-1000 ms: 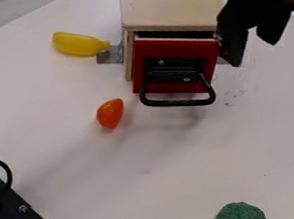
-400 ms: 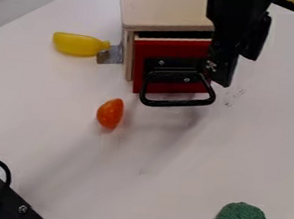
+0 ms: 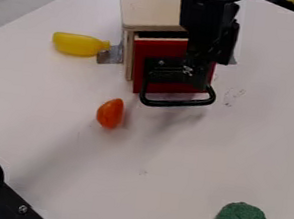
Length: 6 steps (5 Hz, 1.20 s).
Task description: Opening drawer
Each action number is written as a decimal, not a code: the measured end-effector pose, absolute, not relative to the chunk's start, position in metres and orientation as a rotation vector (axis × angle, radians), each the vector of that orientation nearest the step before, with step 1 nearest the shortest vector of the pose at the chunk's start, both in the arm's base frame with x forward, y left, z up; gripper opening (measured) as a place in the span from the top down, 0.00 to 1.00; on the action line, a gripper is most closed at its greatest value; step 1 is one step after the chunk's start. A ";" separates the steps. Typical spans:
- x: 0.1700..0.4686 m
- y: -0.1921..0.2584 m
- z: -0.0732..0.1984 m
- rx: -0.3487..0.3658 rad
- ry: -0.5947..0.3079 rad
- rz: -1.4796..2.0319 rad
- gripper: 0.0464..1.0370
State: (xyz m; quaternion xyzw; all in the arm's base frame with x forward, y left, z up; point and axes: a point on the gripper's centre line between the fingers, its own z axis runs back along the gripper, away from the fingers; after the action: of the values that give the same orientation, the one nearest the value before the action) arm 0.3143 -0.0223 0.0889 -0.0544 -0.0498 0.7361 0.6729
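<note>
The gripper (image 3: 197, 81) hangs before the right part of the red drawer (image 3: 158, 47), above the lower bar of its black handle (image 3: 177, 104) — whether it is spread or closed can't be made out. The drawer sits in the wooden cabinet (image 3: 149, 6) on the desk (image 3: 59, 136), a dark gap above its front — an orange piece (image 3: 110, 113) lies nearby

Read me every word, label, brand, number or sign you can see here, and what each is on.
No readable text anywhere.
Faint marks on the white table, beside the red drawer: no letters I can make out.
Pale specks on the black robot arm: too small to tell whether they are print.
</note>
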 end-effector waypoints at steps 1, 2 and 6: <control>0.313 -0.011 0.083 -0.110 -0.080 1.727 0.04; 0.312 -0.007 0.079 -0.098 -0.060 1.769 0.04; 0.308 -0.006 0.038 0.004 0.018 1.796 0.04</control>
State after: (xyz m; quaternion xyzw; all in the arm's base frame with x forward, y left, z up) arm 0.3083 -0.0063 0.0375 0.0018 0.0077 0.7820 0.6233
